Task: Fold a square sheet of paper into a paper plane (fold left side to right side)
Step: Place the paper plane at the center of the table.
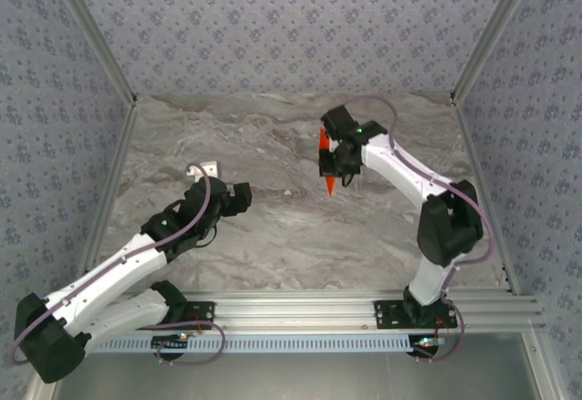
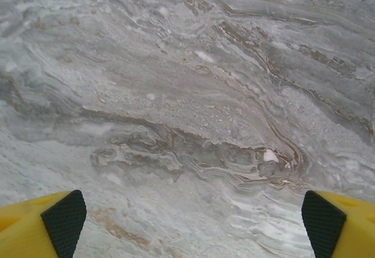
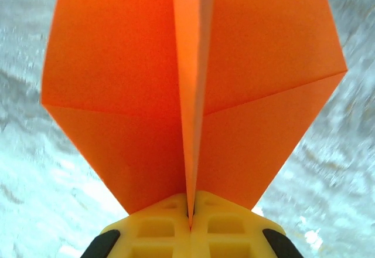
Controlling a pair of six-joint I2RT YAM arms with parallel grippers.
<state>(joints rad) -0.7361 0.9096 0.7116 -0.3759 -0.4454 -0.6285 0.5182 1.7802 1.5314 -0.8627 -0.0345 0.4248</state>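
Here the paper plane (image 3: 193,82), a bright orange creased dart with its wings spread, sits pinched at its keel in the right tool (image 3: 190,214), just right of the middle of the grey marbled table (image 1: 273,236). The left tool (image 2: 193,223) gapes wide over bare table. Patterned wallpaper (image 1: 291,18) surrounds.

The left arm (image 1: 118,264) stretches forward and inward, left tool (image 2: 187,226) spread wide, while the right arm (image 1: 409,173), elbow bent and seemingly lifted, turns inward, right tool (image 3: 190,226) pinched on the plane (image 3: 117,82).
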